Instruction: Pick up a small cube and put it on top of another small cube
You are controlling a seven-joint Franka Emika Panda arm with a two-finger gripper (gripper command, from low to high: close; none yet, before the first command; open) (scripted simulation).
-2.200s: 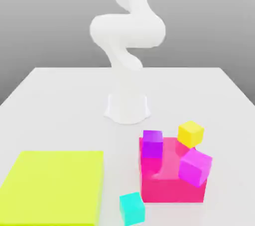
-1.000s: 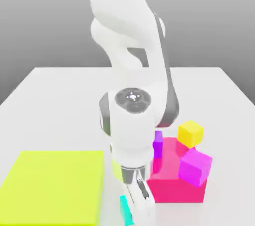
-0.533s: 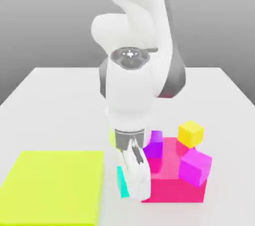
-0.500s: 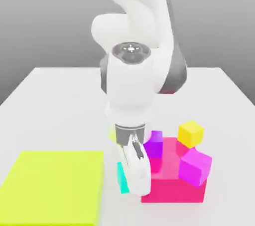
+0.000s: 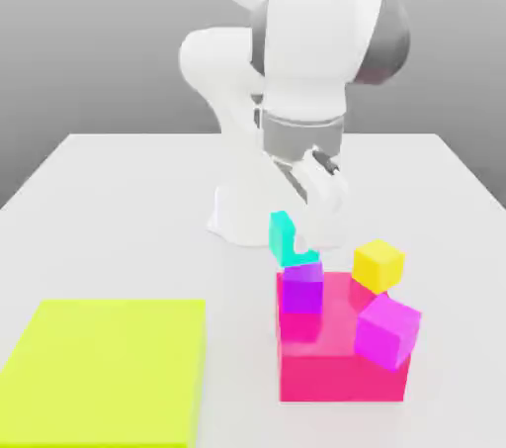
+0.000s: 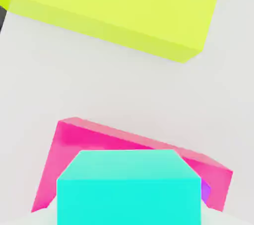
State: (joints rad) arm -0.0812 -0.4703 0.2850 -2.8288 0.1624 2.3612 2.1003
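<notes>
A pale, almost white tabletop [image 5: 119, 199] is filling the lower part of the exterior view, spreading out beneath the jaws and running back to a straight far edge behind them. Beyond that edge a plain grey backdrop [image 5: 89, 31] is rising, shading from lighter grey at the top to darker grey near the tabletop. Soft, even light is falling across the surface, giving only faint, blurred shadows and a mild sheen. In the hand view the same pale tabletop [image 6: 124, 90] is lying under the jaws, smooth, matte and unmarked.
</notes>
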